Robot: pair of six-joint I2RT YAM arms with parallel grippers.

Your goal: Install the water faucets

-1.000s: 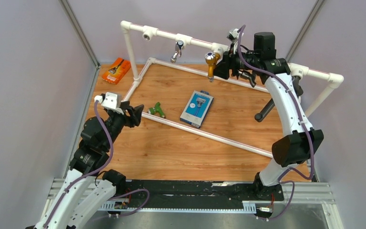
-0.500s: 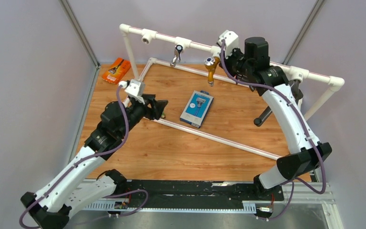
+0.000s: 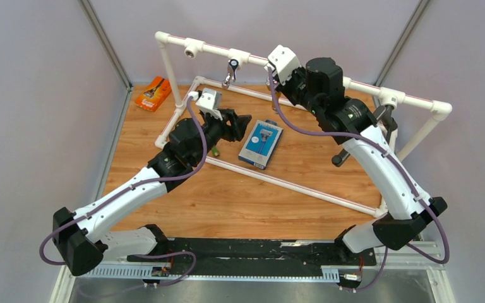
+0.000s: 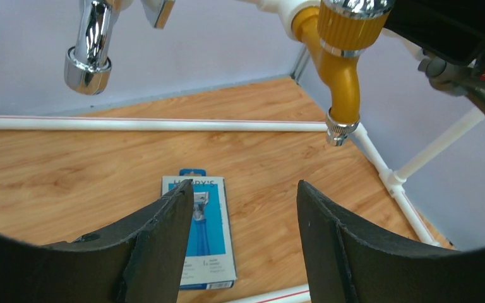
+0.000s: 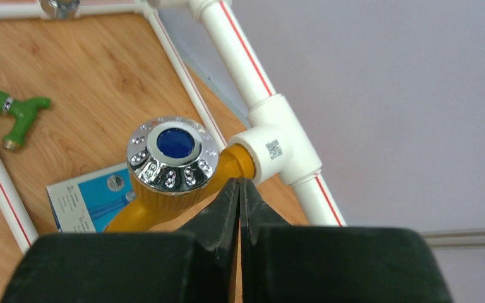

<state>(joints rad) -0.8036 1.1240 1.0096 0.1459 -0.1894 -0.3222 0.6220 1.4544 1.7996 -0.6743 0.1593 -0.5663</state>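
A chrome faucet hangs from a tee of the white pipe frame; the left wrist view shows its spout. A gold faucet with a chrome cap sits screwed into the neighbouring tee, spout down. My right gripper is shut with nothing between its fingers, its tips beside the gold faucet's neck. The green faucet lies on the wooden floor, partly under my left arm in the top view. Well above the floor, my left gripper is open and empty.
A flat blue-and-white box lies on the wood inside the frame, below my left gripper. An orange packet lies at the back left corner. The frame's low pipes cross the floor. Grey walls enclose the table.
My left arm has reached forward and right, past the green faucet to above the box. My right gripper has shut and risen a little beside the gold faucet.
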